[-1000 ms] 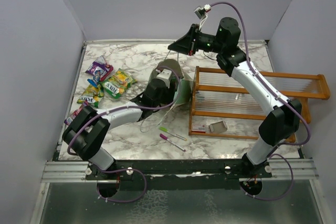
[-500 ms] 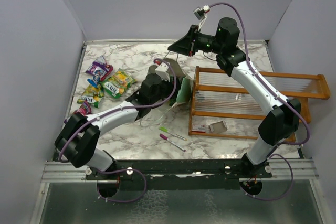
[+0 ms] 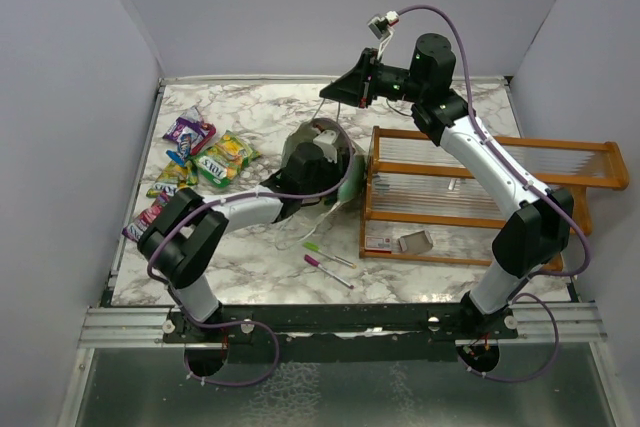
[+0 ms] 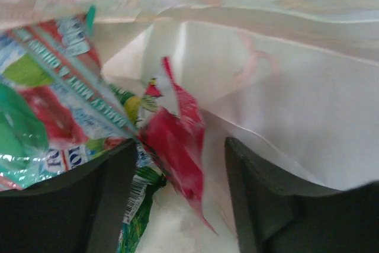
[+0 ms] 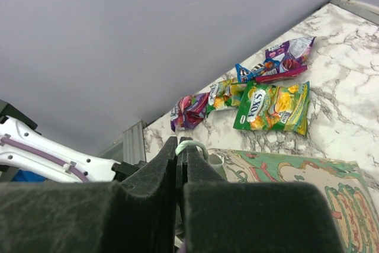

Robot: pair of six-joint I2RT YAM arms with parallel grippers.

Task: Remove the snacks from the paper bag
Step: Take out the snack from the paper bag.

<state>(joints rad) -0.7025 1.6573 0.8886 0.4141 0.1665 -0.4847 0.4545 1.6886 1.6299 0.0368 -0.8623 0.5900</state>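
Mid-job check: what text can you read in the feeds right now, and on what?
"FOX'S": green and yellow packet on the table.
"MINT &": part of a blurred line on the red and green packet inside the paper bag; rest unreadable.
Barcode on the green packet beneath it: digits blurred.
Purple and blue packets: print too small.

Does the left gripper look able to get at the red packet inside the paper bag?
Probably yes: the left gripper is inside the paper bag, jaws open, with the red packet lying between its fingers and nothing blocking it.
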